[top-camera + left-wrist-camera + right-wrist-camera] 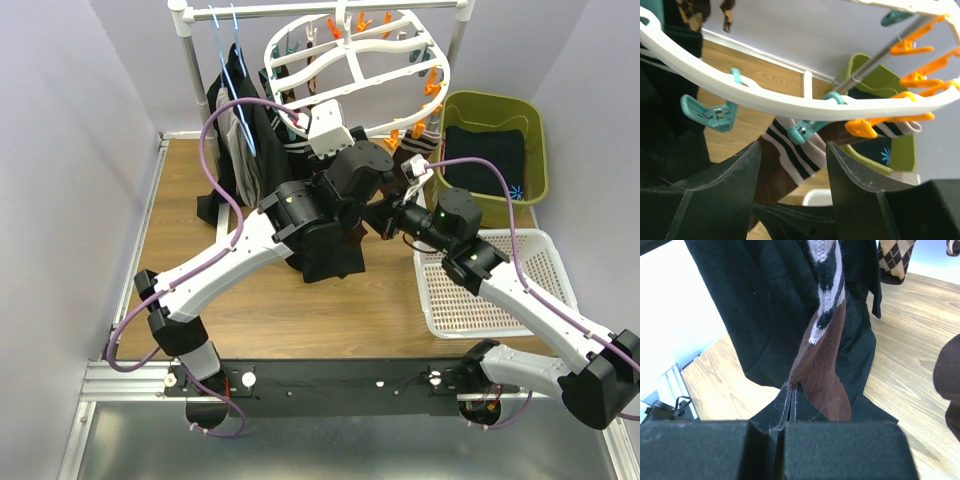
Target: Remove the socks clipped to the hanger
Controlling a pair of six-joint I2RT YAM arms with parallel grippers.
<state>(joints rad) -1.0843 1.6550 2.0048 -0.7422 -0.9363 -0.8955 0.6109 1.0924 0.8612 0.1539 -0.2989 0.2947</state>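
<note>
Ideally the right end effector [791, 395], clamped on the brown sock [822, 370] hanging before it, tugs only once the open left end effector [794, 146] squeezes the teal clip [802, 132] just ahead.

The hanger [765, 100], a white oval plastic frame with crossbars, is hung at a tilt, with orange clips [912, 47] and teal clips [707, 114] dangling from its rim. A brown sock [822, 365] with a black-and-white striped cuff is suspended cuff-up. Its brown body is pinched at one edge between the closed fingers of the right gripper [791, 392]. A second striped cuff [892, 129] is held just beside an orange clip. A diamond-patterned sock [896, 260] is seen hanging farther back.
</note>
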